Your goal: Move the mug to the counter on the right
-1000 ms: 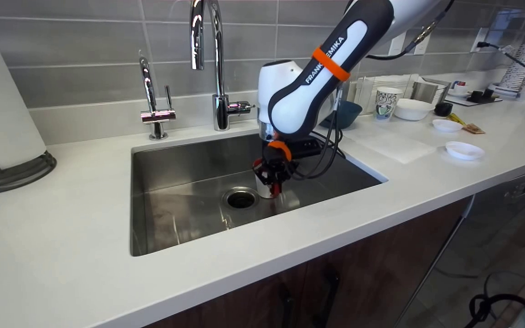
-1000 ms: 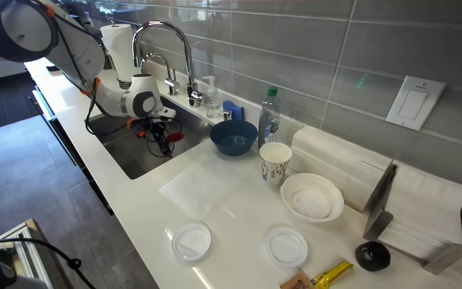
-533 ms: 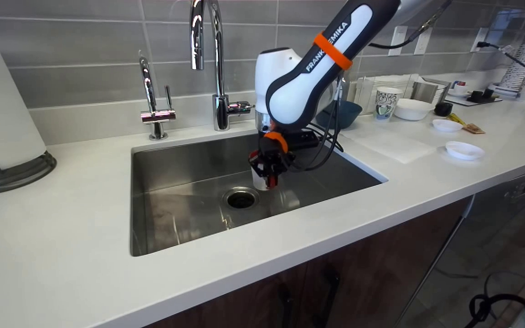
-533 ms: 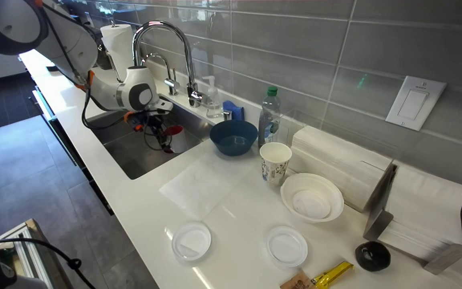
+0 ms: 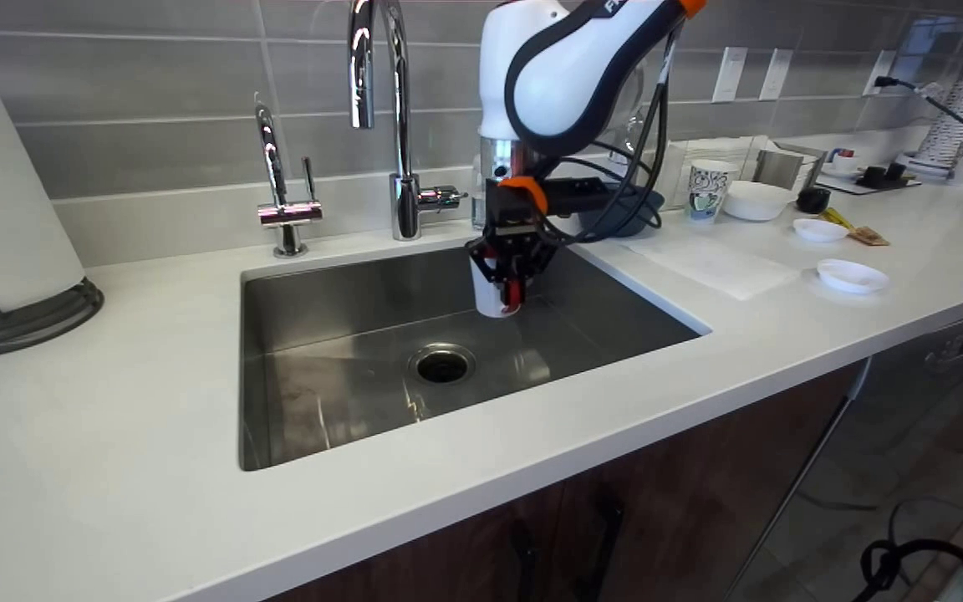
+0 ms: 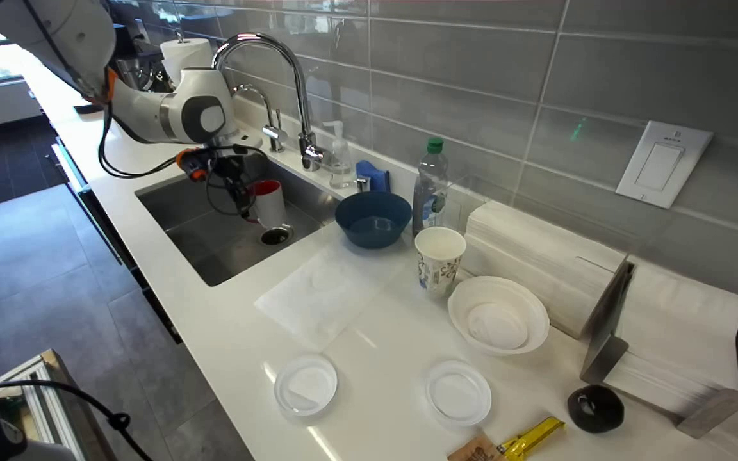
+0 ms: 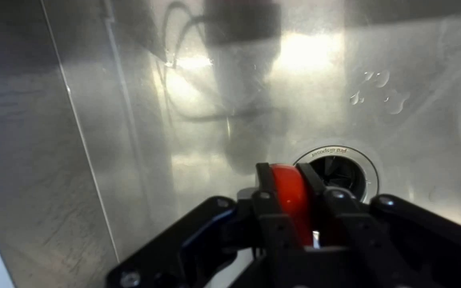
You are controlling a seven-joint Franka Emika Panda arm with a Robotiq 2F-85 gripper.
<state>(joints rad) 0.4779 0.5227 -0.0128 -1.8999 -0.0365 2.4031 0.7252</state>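
The mug is white outside and red inside, with a red handle. It hangs upright above the sink floor in both exterior views [image 5: 488, 293] [image 6: 271, 208]. My gripper [image 5: 515, 288] is shut on the handle, with the mug body beside the fingers; it also shows in an exterior view [image 6: 243, 203]. In the wrist view the two fingers [image 7: 284, 172] clamp the red handle [image 7: 290, 190], and most of the mug body is hidden behind the gripper. The white counter [image 5: 791, 322] lies right of the sink, with a paler patch [image 5: 732, 272] near the sink edge [image 6: 324, 298].
The steel sink [image 5: 348, 322] has raised counter edges around it. A tall faucet [image 5: 402, 125] stands behind it. A blue bowl [image 6: 374, 221], soap bottle [image 6: 432, 179], paper cup [image 6: 439, 259], white bowl [image 6: 498, 315] and two white lids [image 6: 305, 385] [image 6: 458, 392] stand on the counter.
My gripper has risen with the mug, lifting it higher above the sink floor. In an exterior view it also moved left and the drain came into sight below the mug.
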